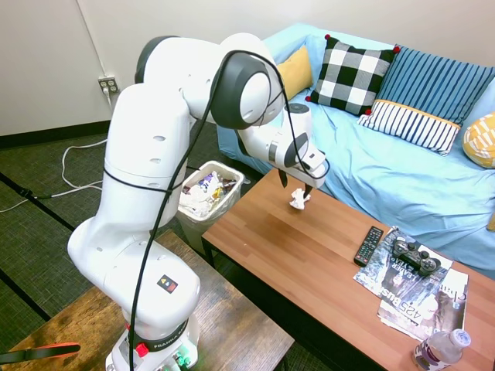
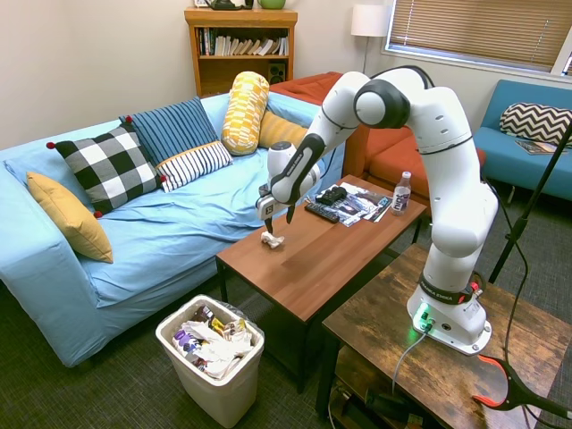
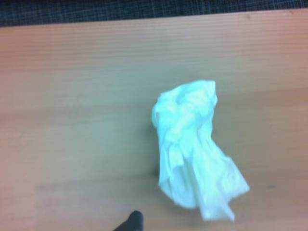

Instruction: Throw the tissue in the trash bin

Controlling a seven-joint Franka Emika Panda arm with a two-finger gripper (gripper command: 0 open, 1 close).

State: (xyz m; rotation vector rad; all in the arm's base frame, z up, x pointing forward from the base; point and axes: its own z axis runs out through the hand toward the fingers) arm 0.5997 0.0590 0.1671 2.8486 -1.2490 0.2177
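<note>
**One tissue on the table, gripper well above it**

One crumpled white tissue (image 1: 299, 199) lies on the wooden coffee table (image 1: 294, 255), near the table's end closest to the bin. The wrist view shows it resting on bare wood, alone.

The gripper (image 1: 297, 183) hangs directly over the tissue, fingers pointing down and spread to either side of it; the tips are well above the wad, and they do not touch it.

One white trash bin (image 1: 229, 190) stands on the floor just beside that end of the table. It is filled with crumpled white paper and colourful wrappers.

At the far end of the table, well apart from the tissue, there are one remote control (image 1: 368, 245), one game controller (image 1: 415, 256) lying on a small pile of magazines (image 1: 433, 297), and one plastic bottle (image 1: 440, 349).

The sofa carries six cushions: one checked (image 2: 111, 167), two striped (image 2: 176, 130), two plain yellow (image 2: 68, 216), and one yellow patterned (image 2: 244, 111).
</note>
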